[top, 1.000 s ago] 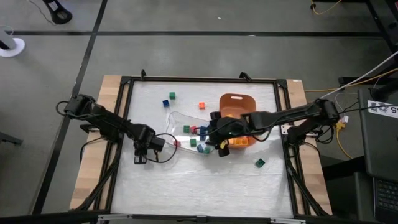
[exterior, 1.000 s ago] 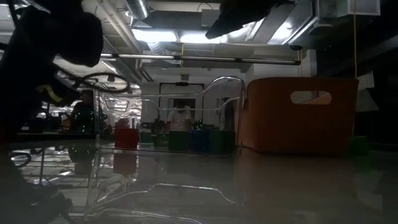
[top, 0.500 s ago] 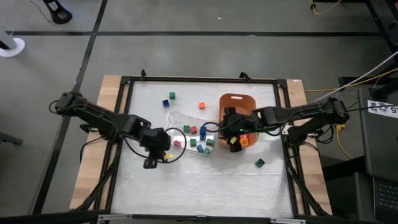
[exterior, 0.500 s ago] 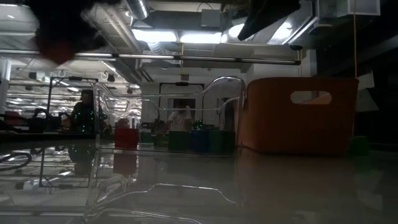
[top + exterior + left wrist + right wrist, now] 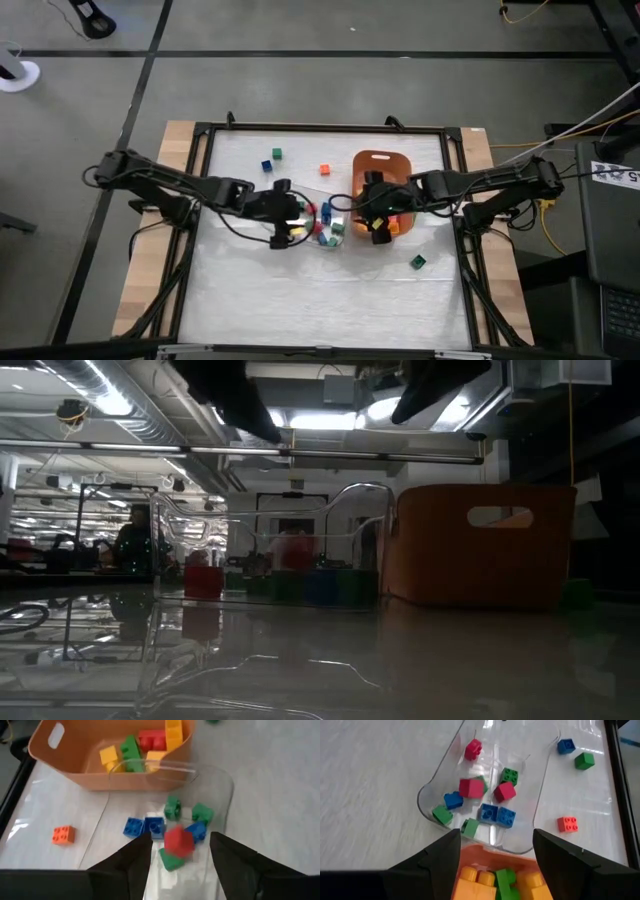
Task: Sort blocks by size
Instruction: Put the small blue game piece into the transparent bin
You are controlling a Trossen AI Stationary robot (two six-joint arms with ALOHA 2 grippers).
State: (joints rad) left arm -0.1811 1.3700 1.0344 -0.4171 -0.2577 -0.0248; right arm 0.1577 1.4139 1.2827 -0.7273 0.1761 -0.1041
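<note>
Left hand [image 5: 180, 852] open over clear tray [image 5: 220, 795], red block [image 5: 177, 841] falling, right hand [image 5: 495, 845] open above orange bin [image 5: 372, 162].

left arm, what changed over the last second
The left tool swung from the bare table toward the clear tray, opened, and a red block is dropping from it into the tray. The right tool shifted from the tray to over the orange bin, open. Tray, bin and loose blocks stayed.
</note>
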